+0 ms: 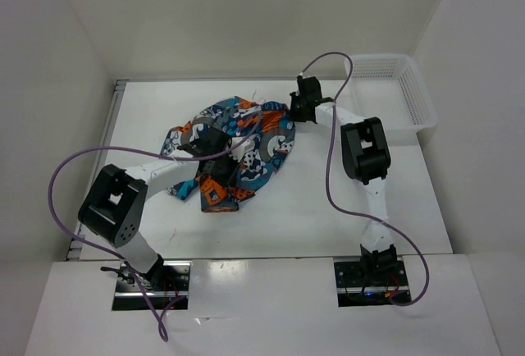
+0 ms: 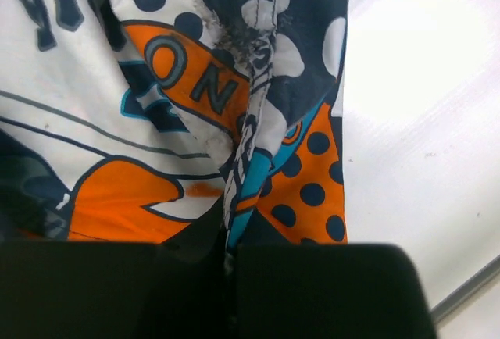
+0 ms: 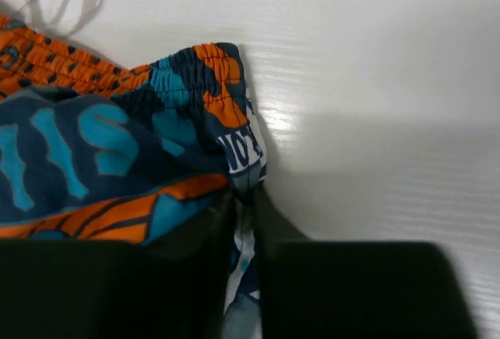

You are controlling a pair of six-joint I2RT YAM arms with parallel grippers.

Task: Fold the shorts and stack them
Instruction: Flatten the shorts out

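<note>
The jaws of both arms pinch cloth: the left gripper (image 2: 231, 249) squeezes a fold, and the right gripper (image 3: 244, 198) holds the stretchy waistband corner. Only the top view shows the shorts (image 1: 254, 147) bunched up in the middle of the table (image 1: 369, 208), with a white basket (image 1: 410, 98) far right.

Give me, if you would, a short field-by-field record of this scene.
shorts: crumpled and unfolded, mid-table
left claw: shut on a fold in the left part of the shorts
right claw: shut on the shorts' right edge, by the waistband
basket: white, at the far right corner, apart from the shorts
table: white, bears the shorts and basket
folding: not yet begun
</note>
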